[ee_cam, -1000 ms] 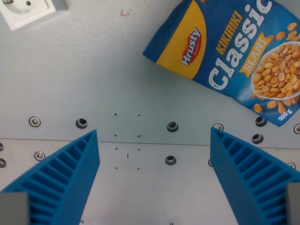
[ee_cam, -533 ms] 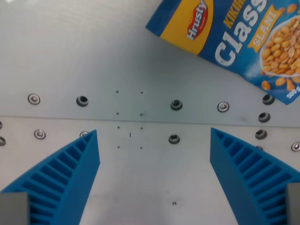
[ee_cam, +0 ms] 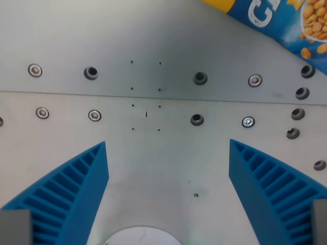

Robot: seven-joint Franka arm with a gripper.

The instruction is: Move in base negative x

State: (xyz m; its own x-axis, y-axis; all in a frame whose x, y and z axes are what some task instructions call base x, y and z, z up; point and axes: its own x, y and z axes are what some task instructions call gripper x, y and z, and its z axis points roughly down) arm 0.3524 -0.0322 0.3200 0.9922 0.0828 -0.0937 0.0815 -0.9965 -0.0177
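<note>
The two blue ribbed plastic fingers stand wide apart at the bottom corners of the wrist view, one finger at the left and the other at the right, with nothing held between them; only bare grey metal table shows in the gap; a pale round shape peeks in at the bottom edge between them, too cut off to identify; further up, a seam crosses the table with rows of bolts and holes on either side of it; the blue and yellow peanut snack bag lies well beyond the fingers, cropped at the top right corner.
</note>
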